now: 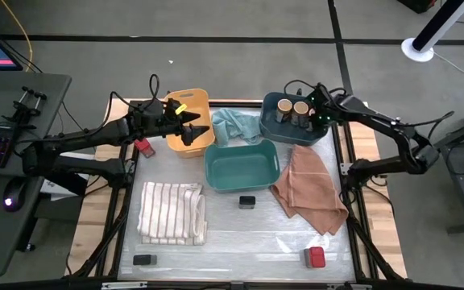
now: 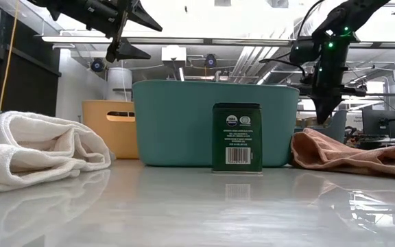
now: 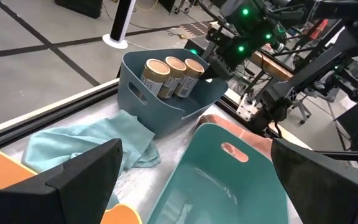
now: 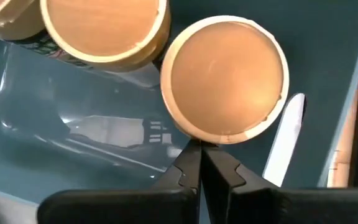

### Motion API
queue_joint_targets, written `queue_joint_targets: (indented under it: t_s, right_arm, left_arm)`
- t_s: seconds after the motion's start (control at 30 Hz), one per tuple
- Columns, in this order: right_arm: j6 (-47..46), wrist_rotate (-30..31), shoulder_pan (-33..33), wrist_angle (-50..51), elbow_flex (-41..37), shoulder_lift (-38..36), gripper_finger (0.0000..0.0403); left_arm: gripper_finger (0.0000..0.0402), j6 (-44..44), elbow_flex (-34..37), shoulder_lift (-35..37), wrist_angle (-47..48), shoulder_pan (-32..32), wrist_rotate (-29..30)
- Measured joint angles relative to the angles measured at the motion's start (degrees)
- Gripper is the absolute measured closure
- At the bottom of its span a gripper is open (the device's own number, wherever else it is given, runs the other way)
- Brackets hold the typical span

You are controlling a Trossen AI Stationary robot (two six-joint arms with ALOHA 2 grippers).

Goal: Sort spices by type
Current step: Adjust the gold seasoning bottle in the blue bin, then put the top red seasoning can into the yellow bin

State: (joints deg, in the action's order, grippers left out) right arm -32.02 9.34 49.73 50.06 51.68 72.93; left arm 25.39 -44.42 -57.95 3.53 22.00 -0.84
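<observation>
Nearest my low camera I see a black tin (image 2: 236, 137) standing upright on the glossy white table (image 1: 240, 238), long axis vertical, barcode face toward me, just in front of the teal bin (image 1: 241, 166). From above, another flat black tin (image 1: 143, 259) lies near the front left corner and a red-topped square jar (image 1: 316, 257) sits near the front right. A striped, ribbed towel (image 1: 172, 212) is folded on the left, and a soft brown cloth (image 1: 308, 190) is draped on the right, touching the teal bin. That bin is a smooth rounded-rectangle plastic tub. Behind it lies a crumpled light-blue cloth (image 1: 234, 124). A second red jar (image 1: 142, 146) shows at the table's left edge under my left arm. My left gripper (image 1: 193, 122) hangs over the yellow bin (image 1: 188, 122), fingers spread wide and holding nothing. At the back right, three round jars with tan lids (image 3: 173, 74) stand upright side by side in the dark-blue bin (image 1: 296, 119), lids flat and matte. My right gripper (image 4: 202, 163) is inside that bin, fingers pinched together, tips at the rim of the nearest lid (image 4: 224, 79), grasping nothing.
</observation>
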Motion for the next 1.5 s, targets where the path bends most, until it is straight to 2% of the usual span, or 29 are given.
queue_joint_targets:
  t_s: [0.4,0.83,1.07,1.27,1.33,1.4,1.5]
  right_arm:
    - [1.15,-0.61,1.41,-3.40,0.00,4.07,0.0402]
    - [2.50,3.68,1.41,-5.46,0.00,4.17,0.0403]
    - [3.37,-0.38,1.15,-6.90,0.00,4.16,0.0403]
    - [4.01,-3.00,0.86,-6.64,0.00,0.63,0.0403]
    - [3.99,-3.70,0.86,-6.77,0.00,-1.63,0.0403]
    - [3.57,-3.90,0.86,-6.76,0.00,-3.97,0.0403]
    - [3.46,-5.50,0.86,-7.16,0.00,-7.27,0.0403]
  left_arm:
    - [0.0005,0.00,0.00,0.00,0.02,0.00,0.00]
    - [0.0005,-0.02,0.00,0.00,0.04,0.00,0.00]
    - [0.0005,-0.05,0.00,0.00,0.08,0.10,-0.03]
    - [0.0005,0.02,-0.08,0.74,0.36,1.76,-3.80]
    - [0.0005,0.31,-2.00,0.83,4.44,2.54,-4.08]
    - [0.0005,0.24,-5.56,0.61,12.36,3.53,-3.13]
    - [0.0005,0.09,-11.83,-0.61,26.66,4.89,1.74]
